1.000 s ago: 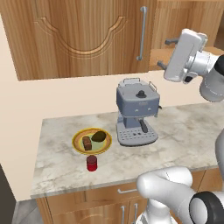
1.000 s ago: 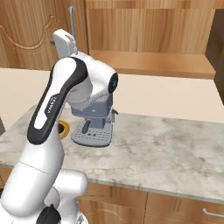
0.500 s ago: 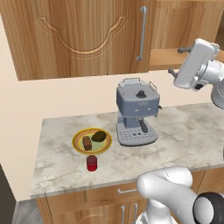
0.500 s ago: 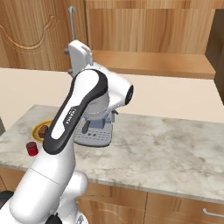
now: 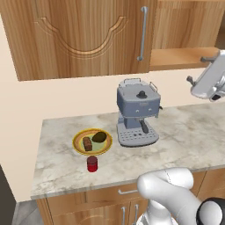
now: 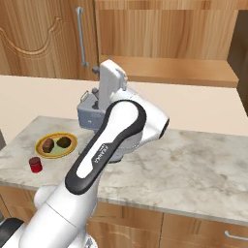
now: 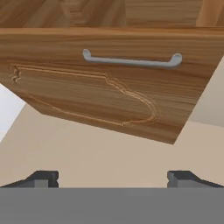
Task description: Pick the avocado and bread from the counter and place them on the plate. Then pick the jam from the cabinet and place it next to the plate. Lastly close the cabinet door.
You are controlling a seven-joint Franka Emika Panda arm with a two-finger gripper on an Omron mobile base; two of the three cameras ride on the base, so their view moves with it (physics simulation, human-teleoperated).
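Wood-grain cabinet door (image 7: pixel 109 83), carved arch moulding, long silver bar handle (image 7: pixel 131 61), seen rolled sideways from my hand. My gripper (image 7: pixel 113 177) fingers wide apart, holding nothing. Door lies ahead of my fingertips (image 7: pixel 43 177), apart, not touching.

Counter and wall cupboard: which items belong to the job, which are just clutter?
Job:
dark green-brown oval avocado
brown rectangular bread block
yellow-rimmed round plate, holding both
small red jam jar, beside plate
open-shelf wood-grain cabinet
marbled stone counter
open gripper

Clutter:
grey-blue coffee machine
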